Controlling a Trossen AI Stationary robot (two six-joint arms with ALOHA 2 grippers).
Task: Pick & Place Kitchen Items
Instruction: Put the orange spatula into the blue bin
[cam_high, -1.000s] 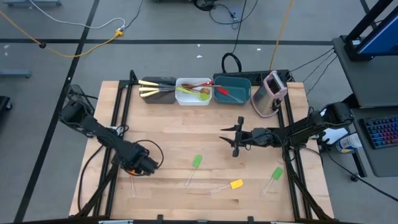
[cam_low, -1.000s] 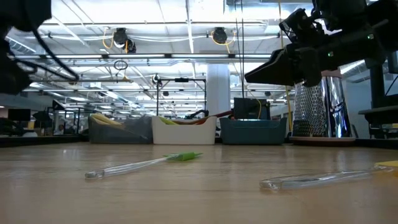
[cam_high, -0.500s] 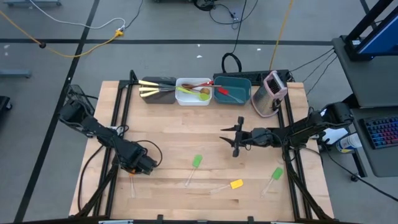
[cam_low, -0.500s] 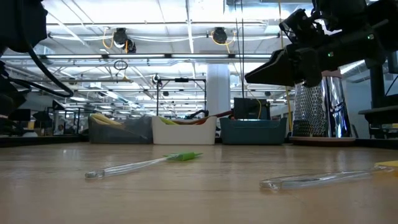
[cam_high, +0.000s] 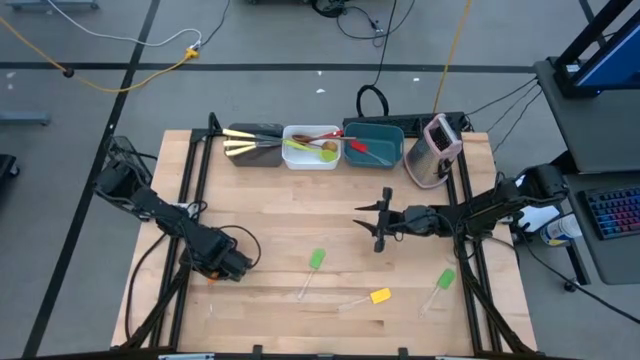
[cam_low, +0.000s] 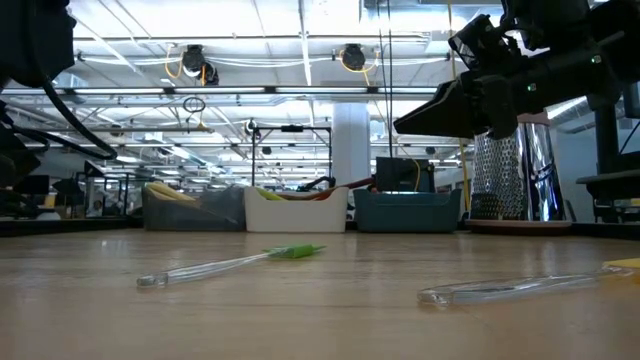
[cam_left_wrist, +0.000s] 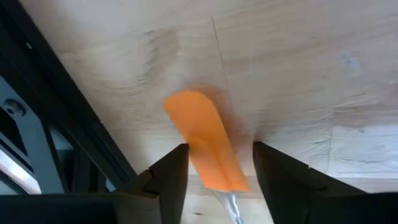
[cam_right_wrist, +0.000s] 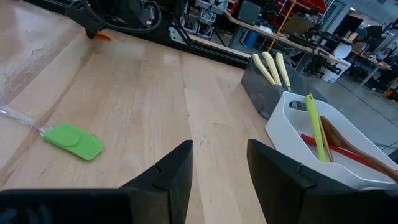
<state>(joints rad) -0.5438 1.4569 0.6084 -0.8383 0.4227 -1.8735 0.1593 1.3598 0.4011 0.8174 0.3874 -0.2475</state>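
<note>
Left gripper: the left gripper (cam_left_wrist: 214, 165) is low over the left part of the wooden table (cam_high: 290, 225), near the table's left frame rail. Its two fingers (cam_left_wrist: 169, 174) are spread, with a gap on each side of the thing between them, so nothing is pinched.

Thing between the fingers: an orange-headed spatula (cam_left_wrist: 202, 140) with a clear handle lies flat on the wood. The orange head is in the gap of the fingers and reaches past their tips. In the high view only a small orange spot (cam_high: 212, 276) shows at the gripper, with the clear handle going toward the front edge of the table.

Deciding relation: the long axis of the spatula runs almost along the pointing direction of the fingers, not across them. The fingers stand one on each side of the head, so a closing would probably meet its two long edges.

Right gripper: the right gripper (cam_high: 378, 226) hangs in the air over the middle right of the table. Its fingers are apart and hold nothing.

Nearer arm: the left arm is clearly the nearer one to the orange spatula. The right one is closer to the green-headed spatula (cam_high: 316, 260), the yellow-headed spatula (cam_high: 379, 296) and the second green spatula (cam_high: 445, 279).

Tubs: the teal tub (cam_high: 373, 143) at the back already has a red-headed utensil in it.
</note>
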